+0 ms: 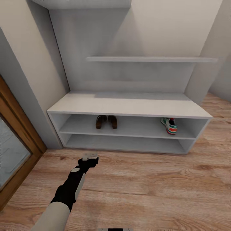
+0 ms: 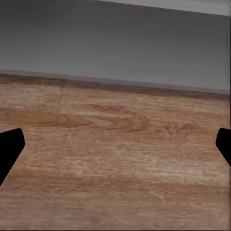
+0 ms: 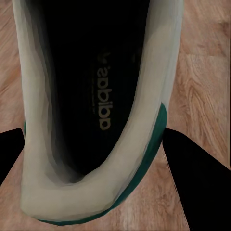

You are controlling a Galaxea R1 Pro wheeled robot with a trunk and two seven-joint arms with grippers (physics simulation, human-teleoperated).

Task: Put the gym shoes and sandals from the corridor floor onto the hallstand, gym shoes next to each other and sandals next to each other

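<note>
Straddling gym shoe (image 3: 96,120) heel, right fingers (image 3: 192,183) spread

Light is even, soft and fairly bright, with no glare. The hallstand (image 1: 128,107) casts a pale diagonal shadow across its back panel, and its open shelf rows sit in mild shade. The corridor floor (image 1: 154,183) looks smeared and low in detail, the wood grain soft. In the right wrist view the gym shoe (image 3: 96,110) is very close, its inside almost black, edges blurred.
</note>
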